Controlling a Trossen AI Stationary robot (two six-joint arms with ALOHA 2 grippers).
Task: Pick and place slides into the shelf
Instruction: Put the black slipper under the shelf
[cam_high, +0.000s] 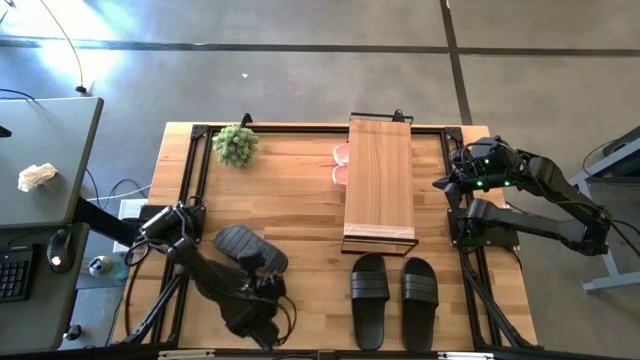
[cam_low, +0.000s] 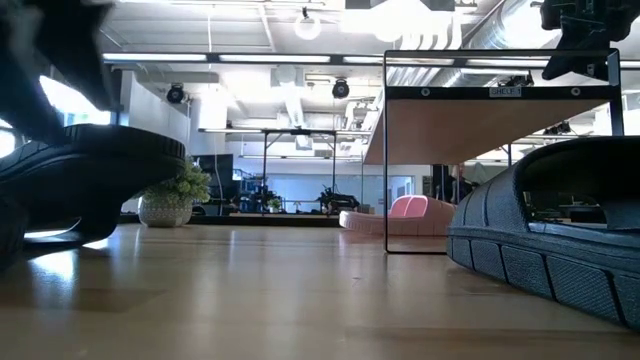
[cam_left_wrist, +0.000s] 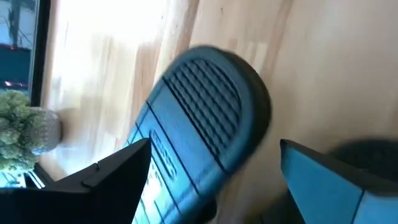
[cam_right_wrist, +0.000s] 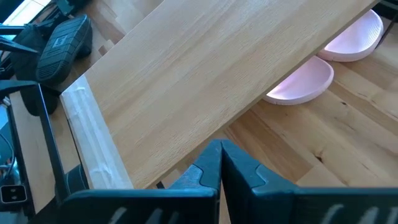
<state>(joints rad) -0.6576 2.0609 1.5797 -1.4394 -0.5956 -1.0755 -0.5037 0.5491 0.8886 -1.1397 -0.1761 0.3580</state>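
A black slide (cam_high: 250, 248) lies sole up on the table at the near left, its ridged end (cam_left_wrist: 208, 93) pointing away from the plant. My left gripper (cam_high: 264, 280) is open over its ridged end, one finger (cam_left_wrist: 112, 180) on each side of it. Two more black slides (cam_high: 370, 300) (cam_high: 420, 295) lie side by side at the near right. The shelf (cam_high: 380, 180) stands in the middle, with the pink slides (cam_right_wrist: 305, 84) under its plank. My right gripper (cam_right_wrist: 221, 162) is shut above the shelf's right side.
A small potted plant (cam_high: 235, 145) stands at the far left of the table. The black frame rails (cam_high: 195, 160) run along the table's edges. Bare wood (cam_high: 300, 200) lies between the left slide and the shelf.
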